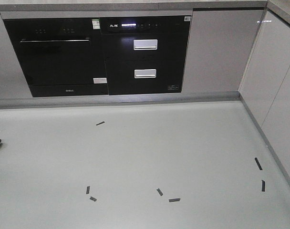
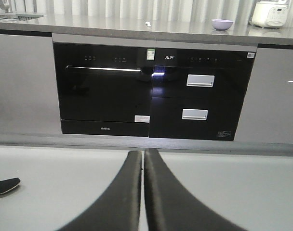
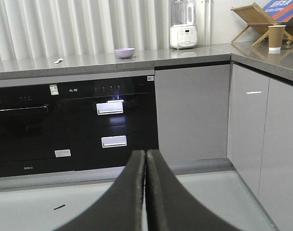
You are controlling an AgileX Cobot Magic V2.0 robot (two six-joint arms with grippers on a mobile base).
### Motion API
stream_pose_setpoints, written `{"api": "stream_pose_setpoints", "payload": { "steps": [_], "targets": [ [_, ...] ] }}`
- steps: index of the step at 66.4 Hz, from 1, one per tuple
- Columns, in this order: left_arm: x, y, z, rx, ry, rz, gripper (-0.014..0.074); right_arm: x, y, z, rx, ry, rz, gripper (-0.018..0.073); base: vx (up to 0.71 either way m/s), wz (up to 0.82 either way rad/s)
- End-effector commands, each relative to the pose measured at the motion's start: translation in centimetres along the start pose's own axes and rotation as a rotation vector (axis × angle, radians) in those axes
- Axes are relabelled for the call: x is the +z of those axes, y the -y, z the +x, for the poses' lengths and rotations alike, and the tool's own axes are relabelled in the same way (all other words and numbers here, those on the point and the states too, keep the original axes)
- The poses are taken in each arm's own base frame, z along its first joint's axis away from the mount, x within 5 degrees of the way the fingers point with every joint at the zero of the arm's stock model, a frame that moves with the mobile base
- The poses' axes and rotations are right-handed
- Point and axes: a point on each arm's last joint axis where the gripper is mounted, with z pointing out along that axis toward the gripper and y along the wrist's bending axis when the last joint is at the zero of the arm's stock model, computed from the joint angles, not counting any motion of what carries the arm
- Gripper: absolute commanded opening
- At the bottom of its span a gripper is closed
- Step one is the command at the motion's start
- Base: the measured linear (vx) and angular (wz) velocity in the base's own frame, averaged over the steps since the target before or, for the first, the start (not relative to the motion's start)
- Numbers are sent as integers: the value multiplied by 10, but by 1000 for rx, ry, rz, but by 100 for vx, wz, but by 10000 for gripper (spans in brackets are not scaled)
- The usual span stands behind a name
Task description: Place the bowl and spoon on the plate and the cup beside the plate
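Distantly, bowl point(image 3: 124, 52) on counter point(image 3: 185, 55); tiny speck, perhaps spoon point(image 3: 58, 61), well apart.

grey counter point(image 3: 88, 60) | on it: bowl point(image 3: 124, 52), spoon point(image 3: 58, 61), cup point(image 3: 276, 38), white appliance point(image 3: 183, 30)

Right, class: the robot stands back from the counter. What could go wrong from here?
1. No plate shows in any view, so the robot may have to hunt for it.
2. The cup stands on the side counter beside a wooden rack, apart from the bowl and spoon; carrying it over might tip it.
3. The small spoon lies flat, so a grasp may slip.
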Motion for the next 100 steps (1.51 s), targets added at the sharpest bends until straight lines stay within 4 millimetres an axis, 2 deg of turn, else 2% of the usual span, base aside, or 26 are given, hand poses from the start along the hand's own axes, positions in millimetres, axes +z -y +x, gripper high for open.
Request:
{"api": "stream_pose_setpoints", "payload": {
  "steps": [1,100],
  "targets": [
    [-3,2,-13,-13,100,20,-6,0,0,-4,-12,70,3,-3,0,0],
    [-3,2,-13,-13,100,20,-6,0,0,-4,-12,70,3,-3,1,0]
  ]
}}
